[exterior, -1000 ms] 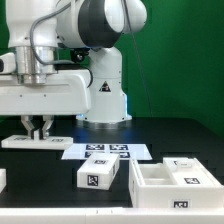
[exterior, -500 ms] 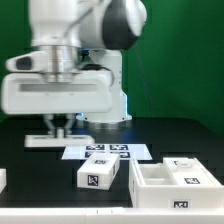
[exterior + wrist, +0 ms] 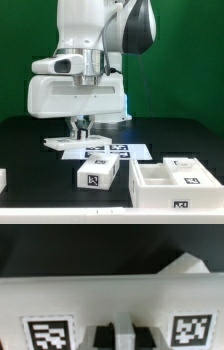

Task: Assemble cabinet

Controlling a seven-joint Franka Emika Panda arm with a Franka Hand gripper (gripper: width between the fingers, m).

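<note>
The cabinet body (image 3: 172, 181), a white thick-walled open box with tags, stands at the front on the exterior view's right. My gripper (image 3: 80, 127) hangs over the table's middle and is shut on a flat white panel (image 3: 55, 143), which it holds level just above the table. In the wrist view the panel (image 3: 110, 294) fills the lower part of the picture and shows two tags. My gripper (image 3: 122, 336) clamps a small raised part on the panel's top between its dark fingers (image 3: 100, 336).
The marker board (image 3: 120, 152) lies flat just beside the held panel. A small white tagged block (image 3: 98, 176) sits in front of it. Another white part (image 3: 3, 179) shows at the left edge. A white corner (image 3: 190, 263) shows past the panel.
The arm has moved toward the exterior view's right with the panel in the gripper, from the left side to near the marker board. The other parts have not moved.
</note>
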